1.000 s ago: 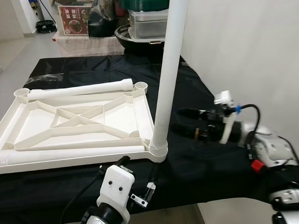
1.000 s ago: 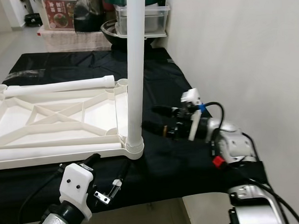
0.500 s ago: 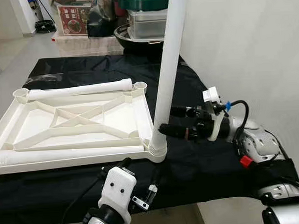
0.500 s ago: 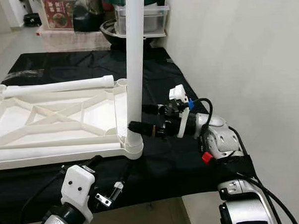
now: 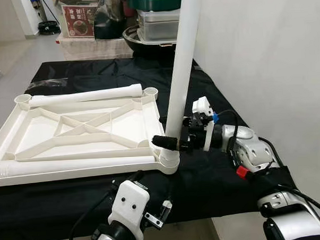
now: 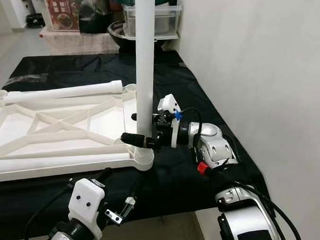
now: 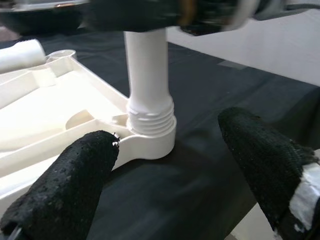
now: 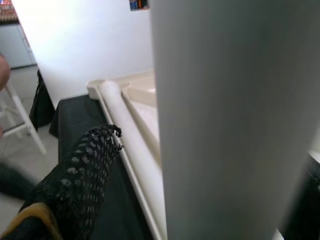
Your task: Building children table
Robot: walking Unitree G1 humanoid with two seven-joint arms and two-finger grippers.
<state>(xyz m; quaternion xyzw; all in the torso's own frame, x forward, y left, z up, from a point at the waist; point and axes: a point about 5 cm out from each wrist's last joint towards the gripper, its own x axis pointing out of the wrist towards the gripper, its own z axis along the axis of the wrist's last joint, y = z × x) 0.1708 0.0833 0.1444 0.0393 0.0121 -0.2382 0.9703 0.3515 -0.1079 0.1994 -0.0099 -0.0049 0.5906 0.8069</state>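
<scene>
Right jaws: the right gripper (image 5: 168, 134) is standing with its two black fingers spread on either side of the upright leg (image 5: 179, 71), low on the tube just above the socket; whether the pads are pressing the tube cannot be told.
Left jaws: the left gripper (image 7: 170, 185) is hanging with its fingers parted and holding nothing, at the near edge of the table, pointing at the socket.
Upright leg: it is standing in the near right corner socket (image 5: 169, 161) of the tabletop, with thread rings showing at its foot.
Tabletop: the white tabletop (image 5: 80, 129) is lying upside down on the black cloth (image 5: 201, 97).
Spare legs: one loose leg (image 5: 84, 95) is lying along the far edge, another (image 5: 71, 165) along the near edge.
Progress: one leg is standing in its socket but not yet screwed home; three sockets are waiting empty.
</scene>
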